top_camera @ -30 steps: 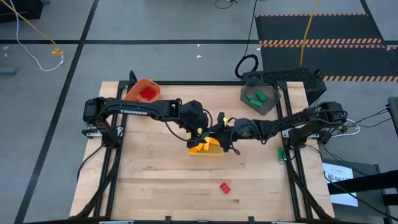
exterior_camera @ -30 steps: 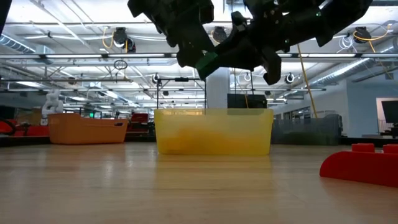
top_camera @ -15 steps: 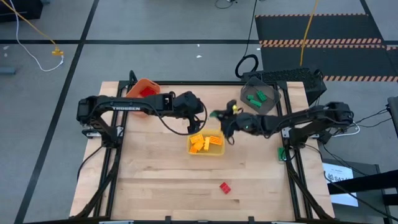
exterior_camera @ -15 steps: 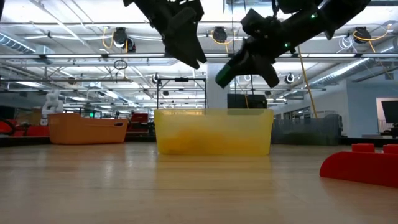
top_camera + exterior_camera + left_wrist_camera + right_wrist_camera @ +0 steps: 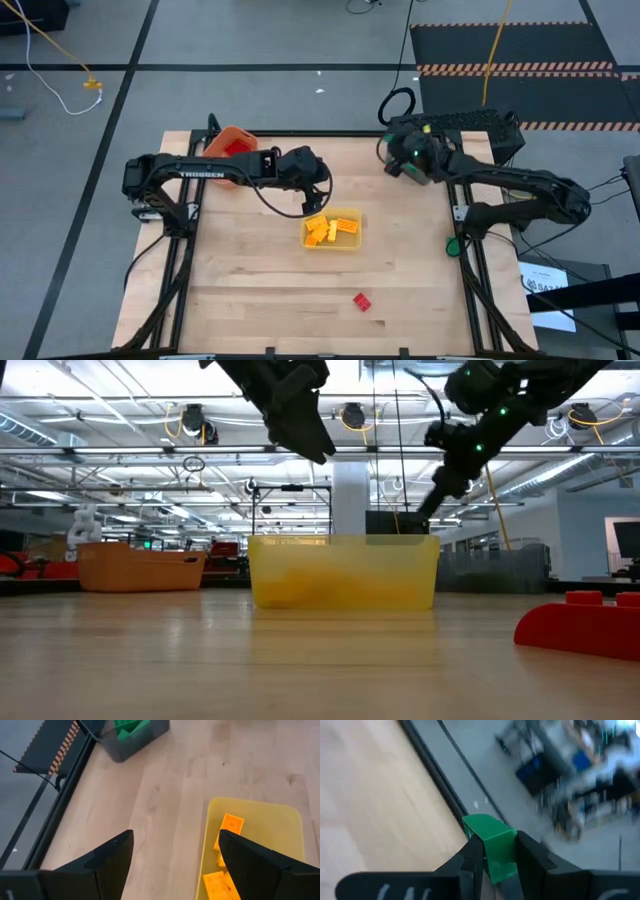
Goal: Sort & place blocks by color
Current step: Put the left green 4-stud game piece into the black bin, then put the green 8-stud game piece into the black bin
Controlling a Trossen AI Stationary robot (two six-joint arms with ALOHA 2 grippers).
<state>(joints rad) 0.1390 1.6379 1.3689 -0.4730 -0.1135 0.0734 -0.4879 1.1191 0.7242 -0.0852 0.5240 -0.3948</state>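
Observation:
My right gripper (image 5: 392, 160) is shut on a green block (image 5: 490, 840) and stands above the table's far right, over the dark grey bin (image 5: 130, 745), which holds green blocks (image 5: 130, 727). My left gripper (image 5: 318, 200) hangs open with nothing between its fingers, just left of and beyond the yellow bin (image 5: 333, 230). Several orange blocks (image 5: 231, 825) lie in that bin. The orange bin (image 5: 232, 145) at the far left holds red blocks. One red block (image 5: 362, 300) lies flat on the table near the front edge. My right gripper pinches the green block by two opposite sides (image 5: 485, 852) between its two fingers (image 5: 530, 855). The block's far end sticks out past the fingertips. The fingers slant down toward the table's far edge, and the block is lifted clear of everything.
The bare wood between the yellow bin and the front edge holds only the red block (image 5: 585, 625). A small green thing (image 5: 452, 245) sits at the table's right frame. Black cables run along the floor past the far edge.
My right gripper has swung from above the yellow bin toward the table's far right, over the grey bin, turning as it went and keeping the green block. My left gripper drew back a little from over the yellow bin toward the far left, then kept still.

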